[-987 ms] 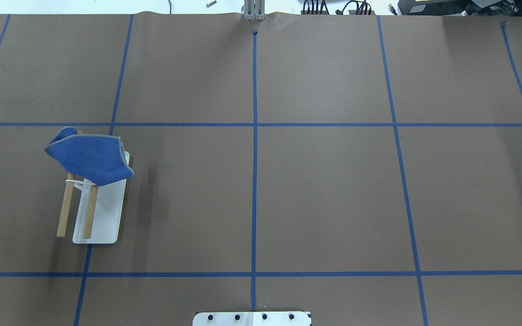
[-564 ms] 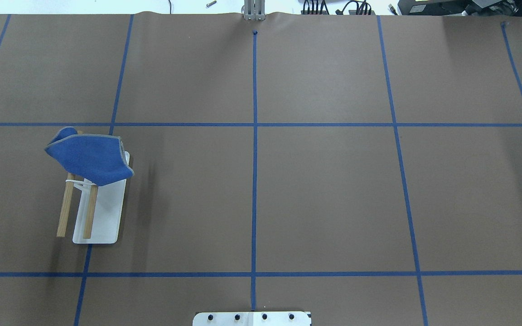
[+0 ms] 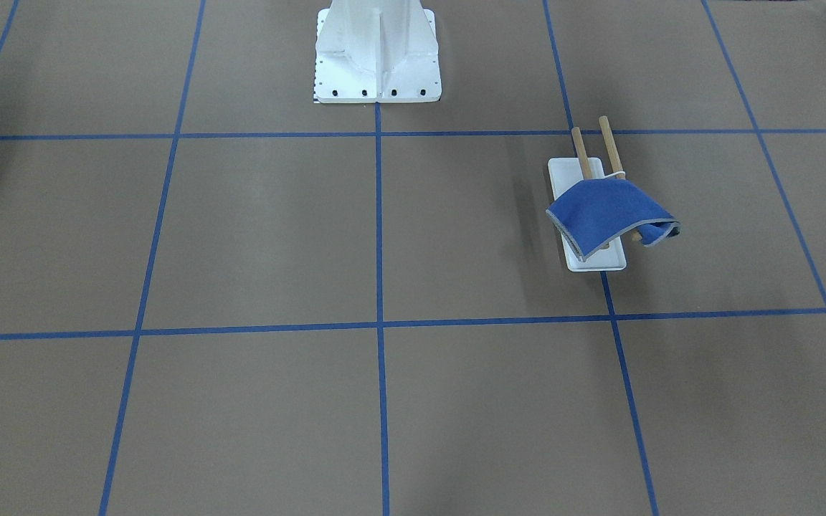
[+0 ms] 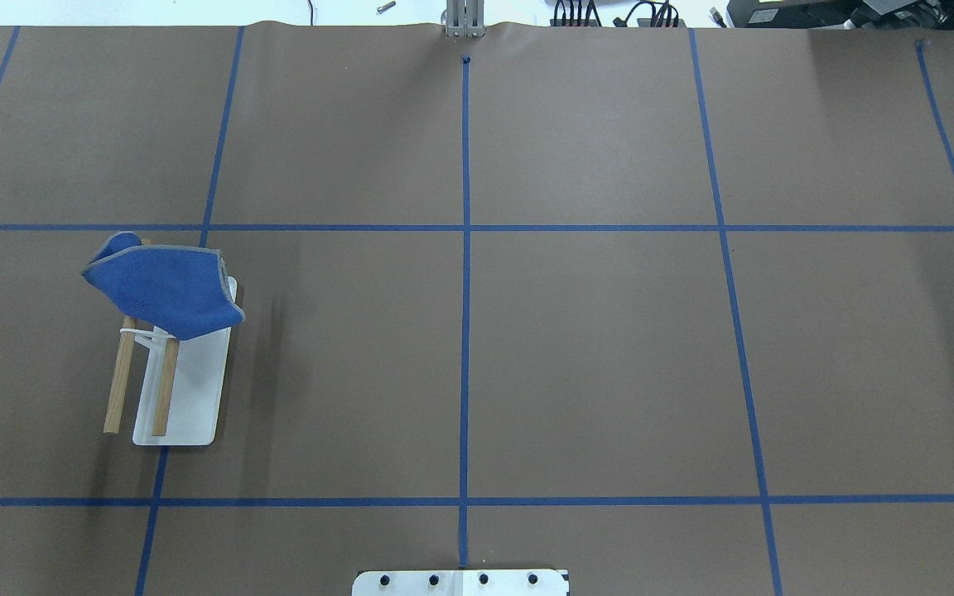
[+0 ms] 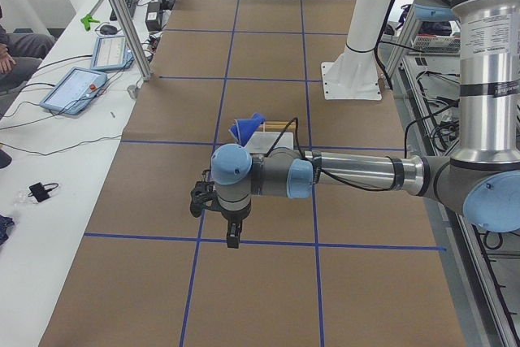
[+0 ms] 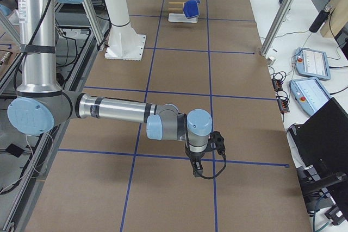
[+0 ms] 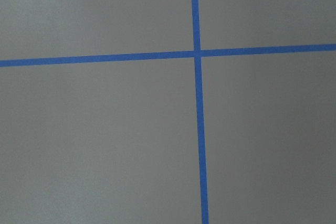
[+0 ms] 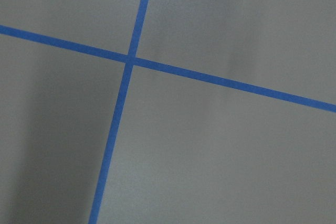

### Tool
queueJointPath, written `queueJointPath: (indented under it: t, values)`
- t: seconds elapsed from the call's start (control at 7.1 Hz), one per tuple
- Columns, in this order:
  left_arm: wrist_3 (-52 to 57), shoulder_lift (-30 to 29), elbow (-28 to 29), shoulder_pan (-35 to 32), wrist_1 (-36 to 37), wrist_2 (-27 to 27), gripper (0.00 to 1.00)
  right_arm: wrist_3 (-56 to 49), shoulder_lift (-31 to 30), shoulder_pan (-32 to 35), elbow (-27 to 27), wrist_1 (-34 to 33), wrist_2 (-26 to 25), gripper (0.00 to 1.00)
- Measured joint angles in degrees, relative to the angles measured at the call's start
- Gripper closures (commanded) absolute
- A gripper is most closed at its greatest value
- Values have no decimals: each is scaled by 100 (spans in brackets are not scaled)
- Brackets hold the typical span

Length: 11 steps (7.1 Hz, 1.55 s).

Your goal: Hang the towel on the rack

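Observation:
The royal-blue towel [image 4: 164, 288] lies draped over the far ends of the rack's two wooden dowels [image 4: 119, 389], above the rack's white base [image 4: 195, 397], on the table's left side. It also shows in the front view [image 3: 603, 211] and both side views [image 5: 246, 127] [image 6: 191, 8]. No gripper touches it. My left gripper [image 5: 232, 235] hangs above the table short of the rack, seen only in the left side view. My right gripper [image 6: 194, 168] hangs above the table far from the rack, seen only in the right side view. I cannot tell whether either is open or shut.
The large white bolted pedestal [image 3: 377, 50] stands at the robot's side of the table, mid-width. Brown paper with blue tape lines [image 4: 465, 248] covers the table. Both wrist views show only paper and tape. Tablets and cables lie on the white side benches [image 5: 73, 91].

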Motion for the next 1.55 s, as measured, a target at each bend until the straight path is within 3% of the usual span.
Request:
queueJointPath:
  t: [1.55]
  values:
    - [0, -8, -5, 15, 0, 1, 2, 29, -8, -1, 277, -48, 112, 0]
